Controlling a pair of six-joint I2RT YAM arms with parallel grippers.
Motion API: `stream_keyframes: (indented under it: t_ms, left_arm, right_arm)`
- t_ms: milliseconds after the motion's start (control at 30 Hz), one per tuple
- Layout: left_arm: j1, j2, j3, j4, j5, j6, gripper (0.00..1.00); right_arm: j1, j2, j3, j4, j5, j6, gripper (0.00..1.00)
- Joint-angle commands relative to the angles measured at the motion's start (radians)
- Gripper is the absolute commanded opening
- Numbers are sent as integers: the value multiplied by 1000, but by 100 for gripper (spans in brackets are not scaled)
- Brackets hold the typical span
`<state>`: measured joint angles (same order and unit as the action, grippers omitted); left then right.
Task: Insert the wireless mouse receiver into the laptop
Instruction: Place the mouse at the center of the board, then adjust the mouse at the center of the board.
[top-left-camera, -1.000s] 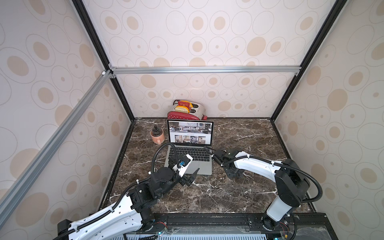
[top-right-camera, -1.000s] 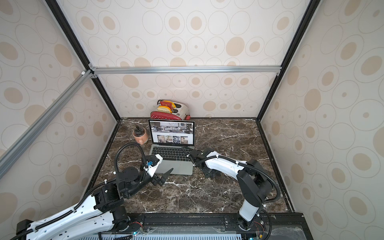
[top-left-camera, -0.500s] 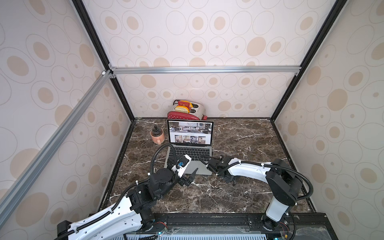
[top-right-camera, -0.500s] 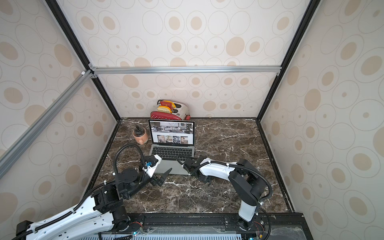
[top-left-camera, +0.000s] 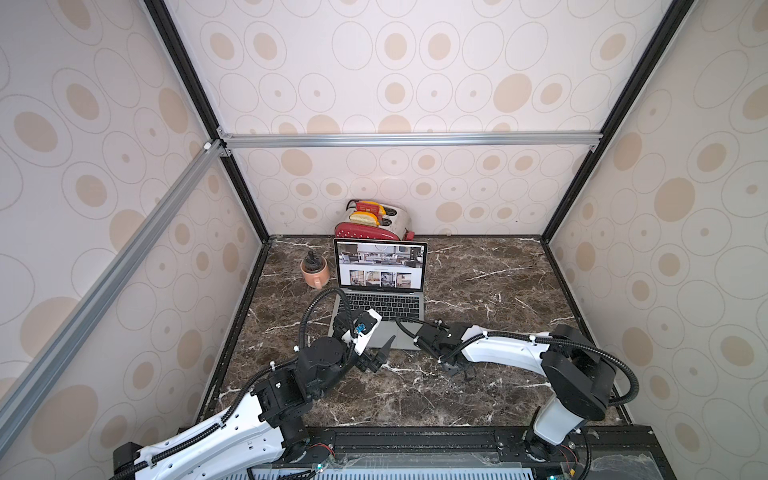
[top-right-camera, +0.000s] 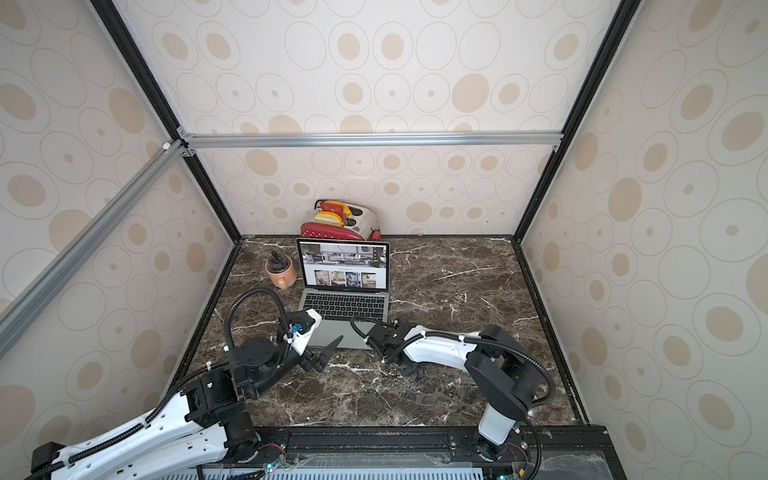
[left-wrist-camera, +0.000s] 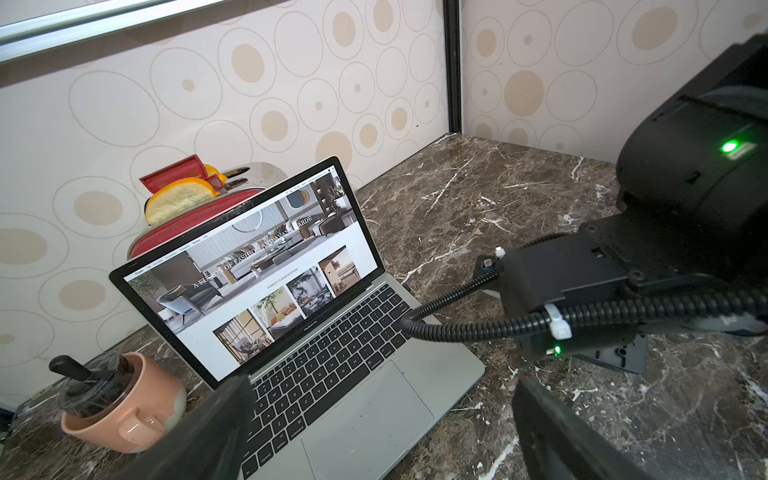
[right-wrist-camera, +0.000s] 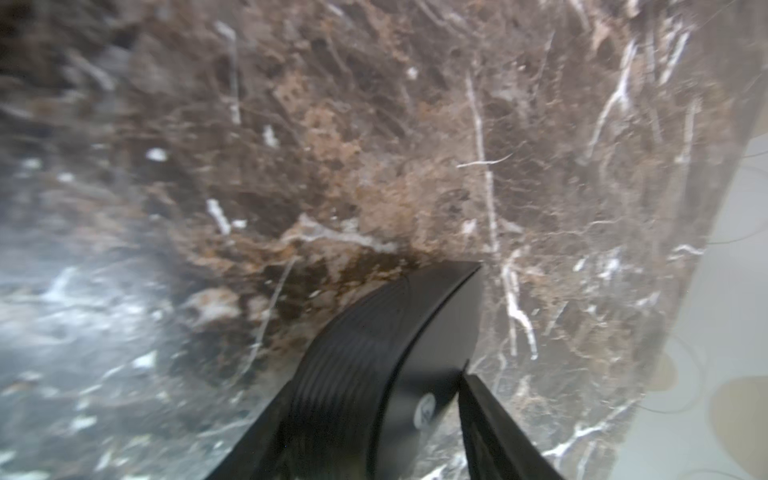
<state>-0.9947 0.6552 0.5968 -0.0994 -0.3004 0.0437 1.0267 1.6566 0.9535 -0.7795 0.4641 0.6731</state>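
The silver-grey laptop (top-left-camera: 380, 303) (top-right-camera: 347, 307) (left-wrist-camera: 332, 374) stands open mid-table, its screen lit. My left gripper (top-left-camera: 380, 353) (top-right-camera: 324, 355) (left-wrist-camera: 380, 386) hovers open over the laptop's front left corner, nothing between its fingers. My right gripper (top-left-camera: 455, 368) (top-right-camera: 405, 368) (right-wrist-camera: 386, 399) points down at the marble just off the laptop's front right corner. A black curved object (right-wrist-camera: 374, 332) with a ribbed side and a small white mark fills the gap between its jaws; whether they press it does not show. The wireless mouse receiver shows in no view.
A red and white toaster (top-left-camera: 372, 220) holding bread slices stands against the back wall behind the laptop. A peach mug (top-left-camera: 315, 272) (left-wrist-camera: 124, 411) sits left of the screen. Patterned walls close three sides, and a black rail (top-left-camera: 415, 440) runs along the front.
My right arm has drawn back from the laptop's right edge to the table off its front right corner, and its jaws have widened. The left arm has barely moved.
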Motion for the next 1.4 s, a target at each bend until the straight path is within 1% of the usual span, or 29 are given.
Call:
stream_keyframes:
  t_ms: [0, 100, 200, 300, 400, 500, 600, 667, 767, 867, 1000, 1233, 1367]
  left_arm:
    - [7, -12, 7, -12, -17, 5, 99]
    - [5, -18, 7, -16, -16, 4, 99]
    - [6, -21, 6, -20, -14, 2, 99]
    - [6, -22, 5, -21, -10, -5, 99]
    - [5, -20, 5, -20, -10, -10, 99]
    - [5, -17, 5, -20, -12, -14, 99]
    - [6, -12, 4, -18, -11, -17, 99]
    - [5, -5, 4, -18, -12, -19, 99]
    - [7, 3, 6, -18, -8, -19, 99]
    - [6, 4, 7, -19, -5, -22, 99]
    - [5, 3, 8, -21, -4, -27, 99]
    - [5, -1, 18, -46, -6, -32, 99]
    - [6, -4, 17, -51, -8, -35, 99]
  right_arm:
    - [7, -45, -20, 56, -126, 11, 66]
    - [8, -80, -27, 86, -172, 5, 70]
    - [8, -119, -21, 86, -206, 14, 71]
    - [8, -212, -28, 88, -240, 47, 71]
    - [5, -323, -63, 88, -270, 109, 72]
    - [-12, -429, -152, 119, -349, 216, 71]
    - [-50, -569, -314, 273, -470, 318, 72]
    - [-100, -664, -409, 363, -540, 360, 76]
    - [-171, -744, -491, 433, -603, 367, 83]
    - [-239, -731, -517, 464, -665, 344, 87]
    - [-326, -656, -521, 516, -746, 295, 88]
    - [-402, -506, -459, 528, -809, 202, 89]
    - [-422, -461, -414, 510, -808, 153, 89]
